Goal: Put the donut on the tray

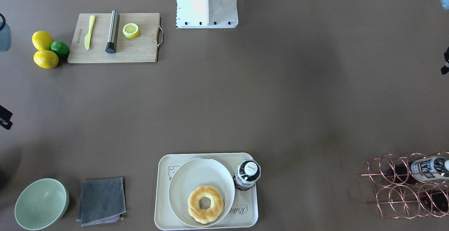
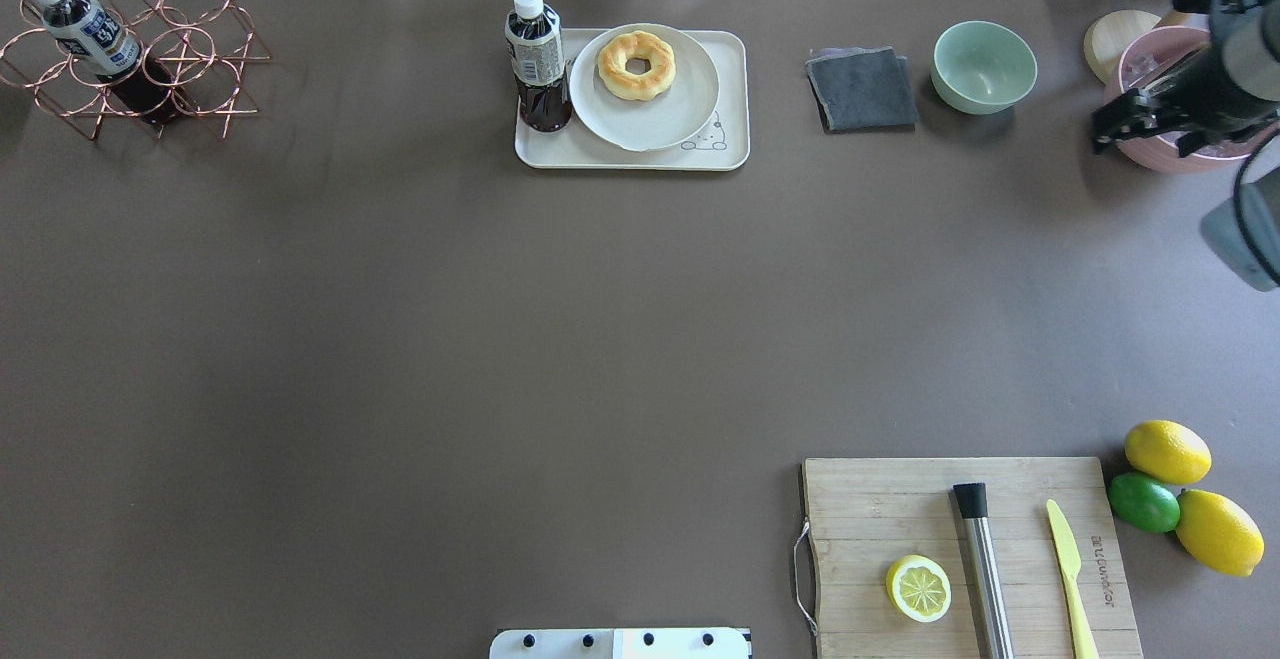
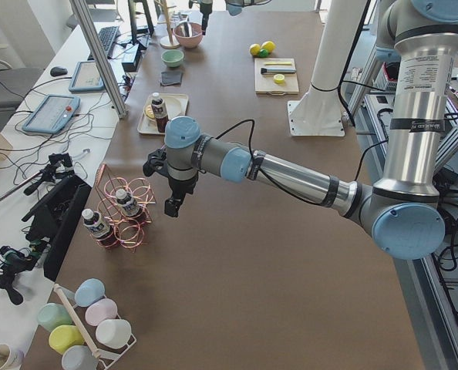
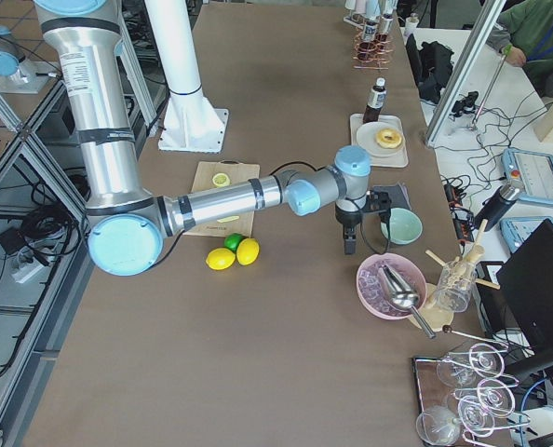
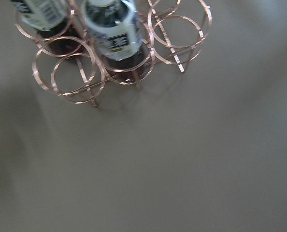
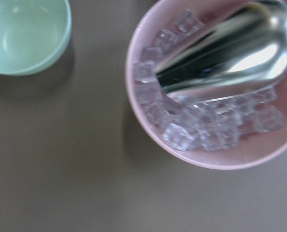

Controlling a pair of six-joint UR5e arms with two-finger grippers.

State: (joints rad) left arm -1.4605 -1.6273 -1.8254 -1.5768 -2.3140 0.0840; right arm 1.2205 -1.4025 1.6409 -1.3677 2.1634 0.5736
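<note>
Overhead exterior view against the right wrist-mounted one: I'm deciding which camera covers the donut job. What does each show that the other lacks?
Only the overhead view shows the donut. It lies on a white plate that sits on the tray, with a bottle standing at the tray's end. Only the right wrist view shows the pink bowl's contents clearly: ice cubes with a metal scoop resting in them. Both views show the green bowl, the pink bowl and the brown table.

Robotics lab: teach pendants [image 3: 50, 113], cables [image 4: 30, 228], aluminium framing [image 3: 98, 54].
</note>
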